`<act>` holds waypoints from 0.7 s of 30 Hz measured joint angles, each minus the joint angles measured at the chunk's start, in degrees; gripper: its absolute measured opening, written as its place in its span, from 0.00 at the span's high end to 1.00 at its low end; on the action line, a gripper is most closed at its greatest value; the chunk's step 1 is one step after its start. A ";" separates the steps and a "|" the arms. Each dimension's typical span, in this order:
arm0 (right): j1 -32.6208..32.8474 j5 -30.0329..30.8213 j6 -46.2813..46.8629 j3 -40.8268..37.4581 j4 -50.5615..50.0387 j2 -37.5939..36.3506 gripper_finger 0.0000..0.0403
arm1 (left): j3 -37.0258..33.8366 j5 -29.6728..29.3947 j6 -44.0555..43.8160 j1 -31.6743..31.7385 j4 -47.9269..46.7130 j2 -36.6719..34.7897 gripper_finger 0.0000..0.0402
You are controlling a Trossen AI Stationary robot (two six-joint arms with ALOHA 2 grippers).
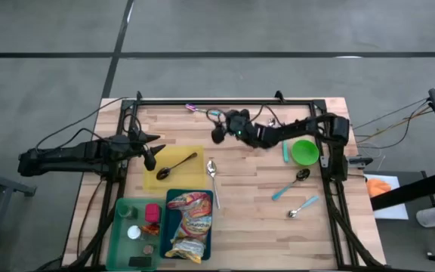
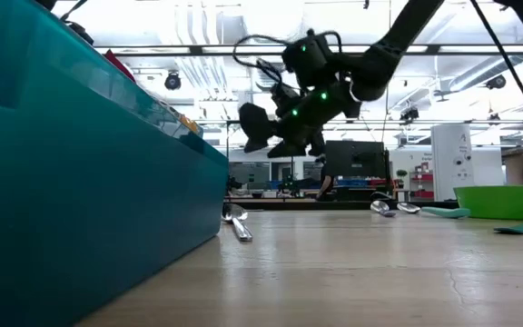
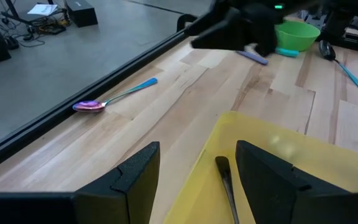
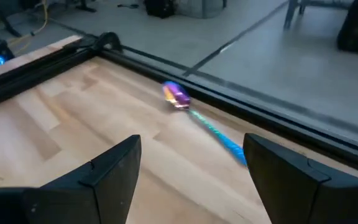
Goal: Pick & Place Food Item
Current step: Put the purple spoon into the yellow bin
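Snack bag far from fingers

Bare boards mid-table — trays, spoons flanking

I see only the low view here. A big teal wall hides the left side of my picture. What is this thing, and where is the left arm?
Observer: That is the teal tray; a colourful snack bag lies in it.
Operator: And the left arm?
Observer: The left gripper is open at the edge of a yellow plate, which carries a dark spoon.
Operator: What is the right gripper aiming at?
Observer: The right gripper is open, empty, above the table's far side; its wrist view shows an iridescent spoon with a blue handle lying ahead.
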 joint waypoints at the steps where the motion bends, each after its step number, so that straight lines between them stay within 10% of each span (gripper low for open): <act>1: -0.70 -1.01 0.86 0.03 0.14 0.40 0.30 | 0.00 0.00 -0.02 0.00 0.00 -0.01 0.47; 15: -8.53 -11.80 0.63 17.28 -19.05 8.58 0.30 | 0.00 0.00 0.00 0.02 -0.02 0.07 0.47; 21: -13.21 -25.95 0.07 24.83 -30.28 12.38 0.30 | -0.15 0.02 -0.01 0.02 -0.04 0.07 0.47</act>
